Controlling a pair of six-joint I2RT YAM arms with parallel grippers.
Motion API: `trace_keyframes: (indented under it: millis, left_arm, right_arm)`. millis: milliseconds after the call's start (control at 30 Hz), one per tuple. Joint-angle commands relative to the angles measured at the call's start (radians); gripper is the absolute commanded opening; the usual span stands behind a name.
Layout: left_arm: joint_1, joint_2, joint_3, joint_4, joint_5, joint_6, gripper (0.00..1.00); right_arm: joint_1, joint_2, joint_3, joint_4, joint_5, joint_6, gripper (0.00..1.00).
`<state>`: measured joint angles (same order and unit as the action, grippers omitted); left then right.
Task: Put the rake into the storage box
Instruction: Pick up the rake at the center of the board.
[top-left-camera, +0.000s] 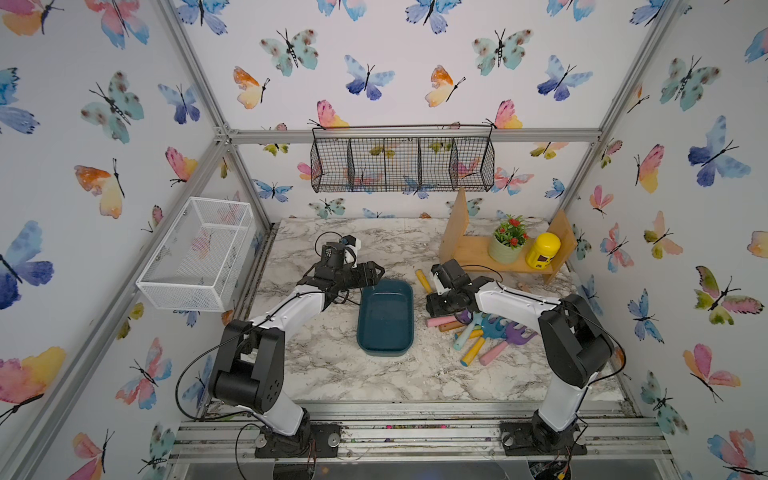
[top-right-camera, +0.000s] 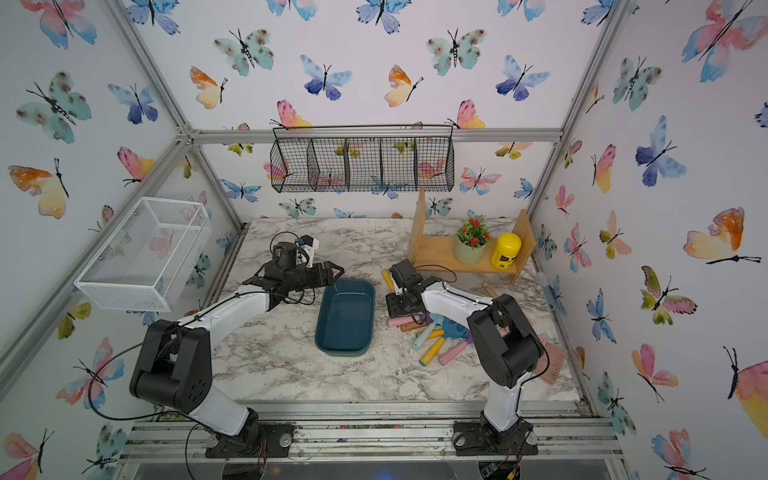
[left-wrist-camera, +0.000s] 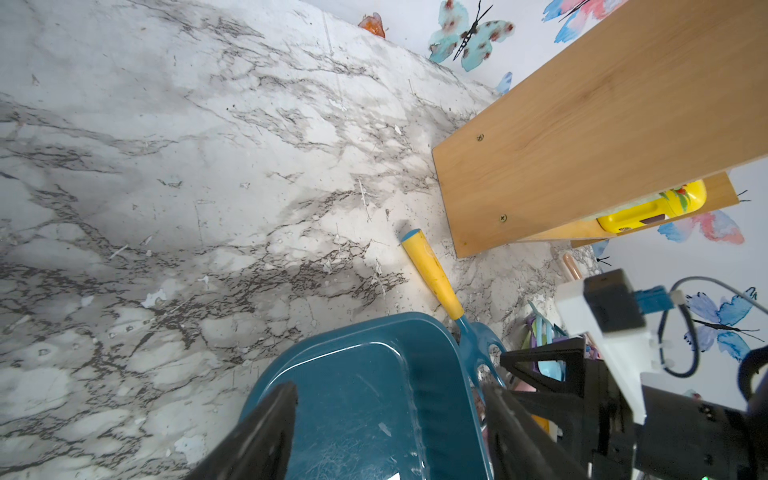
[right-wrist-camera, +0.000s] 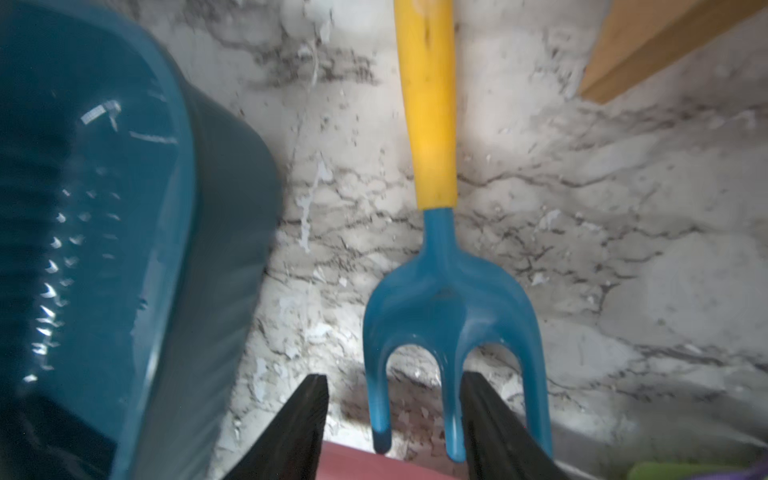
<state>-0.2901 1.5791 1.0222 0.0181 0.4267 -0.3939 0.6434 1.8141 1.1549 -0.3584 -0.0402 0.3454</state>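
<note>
The rake (right-wrist-camera: 440, 232) lies flat on the table (top-left-camera: 332, 365), outside the storage box (top-left-camera: 385, 320), between it and the wooden shelf (top-left-camera: 498, 257). Its yellow handle points away from the pile of other toy tools (top-left-camera: 486, 336). The right jaws stand partly open astride two of its blue tines, clamped on nothing. The left jaws gape wide over the box's far end, empty. The rake looks like light, stiff, smooth plastic, likely to slip or swivel if pinched at the curved tines. The straight handle, or the neck below it, seems the surer hold
</note>
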Motion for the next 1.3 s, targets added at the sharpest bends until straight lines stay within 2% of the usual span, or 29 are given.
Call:
trace_keyframes:
  millis: [0, 167, 467, 567, 633, 733, 1067, 1267]
  left_arm:
    - [-0.004, -0.034, -0.015, 0.012, 0.026, -0.005, 0.74]
    - [-0.004, -0.022, -0.014, 0.014, 0.026, -0.010, 0.75]
    - [-0.004, -0.027, -0.019, 0.015, 0.026, -0.010, 0.75]
    - [-0.003, -0.027, -0.018, 0.013, 0.027, -0.010, 0.76]
    - [-0.004, -0.027, -0.019, 0.011, 0.027, -0.011, 0.76]
    - [-0.004, -0.032, -0.025, 0.011, 0.028, -0.008, 0.76]
    - [-0.022, -0.033, -0.028, 0.019, 0.047, 0.008, 0.78]
    - [-0.057, -0.025, -0.008, 0.027, 0.100, 0.019, 0.80]
  right_arm:
    - [0.007, -0.029, -0.046, -0.039, -0.025, -0.016, 0.63]
    - [0.007, -0.010, -0.065, -0.026, -0.020, -0.024, 0.64]
    - [0.007, 0.071, -0.058, 0.034, 0.003, -0.013, 0.56]
    - [0.007, 0.100, -0.031, 0.033, 0.006, -0.010, 0.47]
    - [0.007, 0.112, -0.014, 0.026, 0.007, -0.007, 0.33]
    - [0.007, 0.101, -0.011, 0.024, 0.005, -0.005, 0.20]
    - [0.007, -0.002, 0.045, -0.016, -0.002, -0.002, 0.17]
    - [0.007, -0.099, 0.063, 0.025, -0.090, 0.019, 0.15]
